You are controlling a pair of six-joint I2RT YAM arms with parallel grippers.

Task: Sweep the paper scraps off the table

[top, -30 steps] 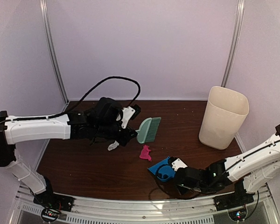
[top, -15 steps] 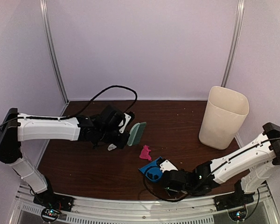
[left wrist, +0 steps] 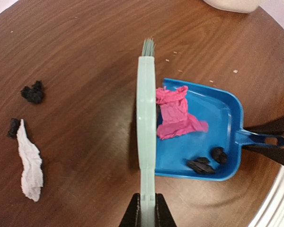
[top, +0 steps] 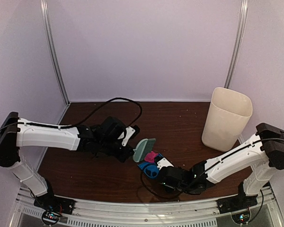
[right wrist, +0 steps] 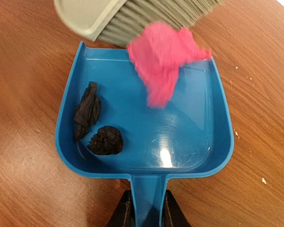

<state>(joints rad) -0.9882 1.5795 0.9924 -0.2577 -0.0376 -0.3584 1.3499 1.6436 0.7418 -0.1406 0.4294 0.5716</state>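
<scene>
- The table (top: 189, 118) carries everything. Its flat dark wood lets scraps be pushed along it into a pan.
- A cream bin (top: 226, 118) stands upright at the far right, well apart from the work. It is probably there to take what the pan collects.
- The blue dustpan (right wrist: 180, 142) rests flat on the wood with its open lip facing the brush, so paper can slide in. The right gripper (right wrist: 146, 210) is clenched on its handle, bracing it against the push.
- The pale green brush (left wrist: 146, 123) stands on edge at the pan's lip. The left gripper (left wrist: 146, 213) is clamped tight on its handle from behind, which lines the stroke up with the pan.
- Of the paper scraps, 1 pink piece (right wrist: 165, 61) sits at the pan's mouth, touching the bristles and just crossing the lip.
- 1 white strip (left wrist: 29, 163) lies on bare wood on the side of the brush away from the pan, not yet swept.
- 2 black wads (right wrist: 105, 140) sit inside the pan near its back wall.
- 2 black bits (left wrist: 33, 92) lie near the white strip, 1 just beside its end. I judge these 3 loose pieces to be the work left.
</scene>
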